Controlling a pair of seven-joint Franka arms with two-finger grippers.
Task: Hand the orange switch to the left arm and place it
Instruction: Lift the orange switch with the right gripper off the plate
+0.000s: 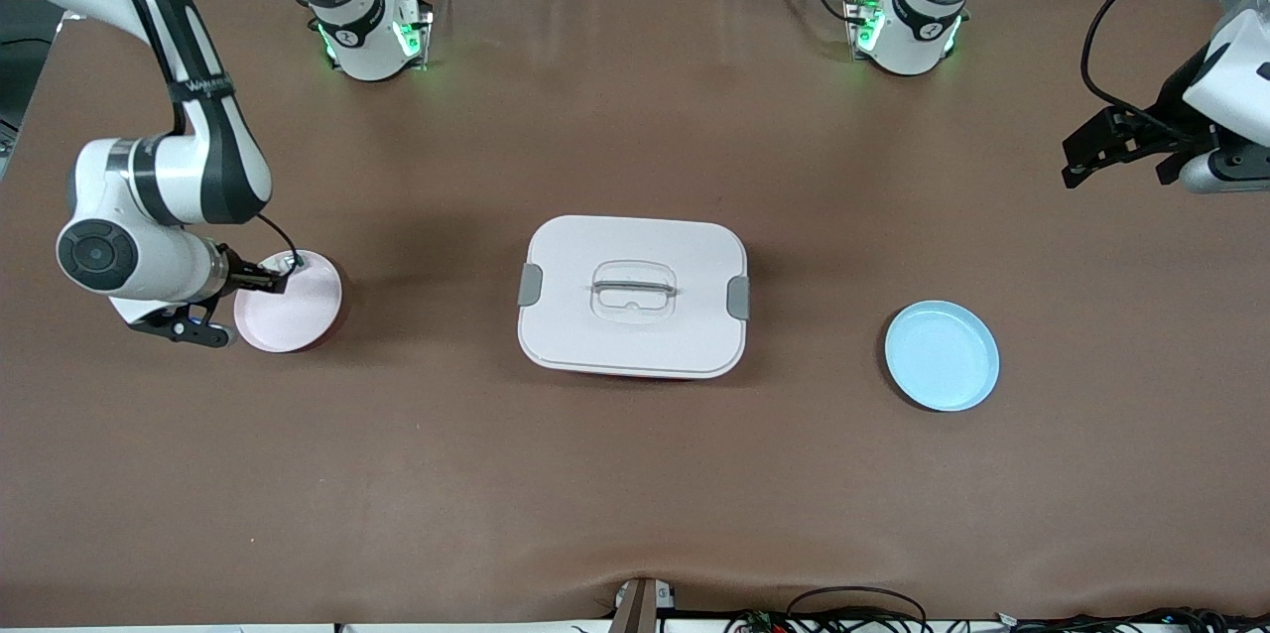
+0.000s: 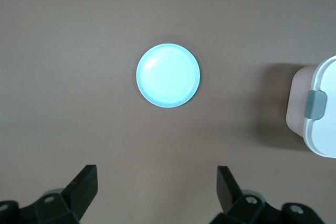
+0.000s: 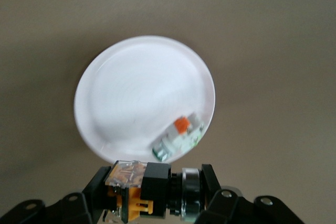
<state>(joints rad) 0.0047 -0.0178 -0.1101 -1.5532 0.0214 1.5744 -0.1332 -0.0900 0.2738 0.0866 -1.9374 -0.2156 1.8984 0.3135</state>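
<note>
My right gripper (image 1: 268, 282) is shut on the orange switch (image 1: 254, 280), a small black and orange part with a clear end and a silver ring (image 3: 152, 190). It holds the switch high in the air by the edge of the pink plate (image 1: 298, 316). The plate looks white in the right wrist view (image 3: 136, 93). The white box (image 1: 633, 296) with grey latches sits mid-table; its corner shows in the left wrist view (image 2: 320, 114). My left gripper (image 1: 1081, 162) hangs open and empty in the air at the left arm's end of the table, fingers wide apart (image 2: 157, 187).
A small silver-and-white piece with an orange-red bit (image 3: 179, 137) lies on the pink plate near its rim. A blue plate (image 1: 942, 355) lies beside the box toward the left arm's end, empty in the left wrist view (image 2: 168, 75). Cables run along the table's near edge.
</note>
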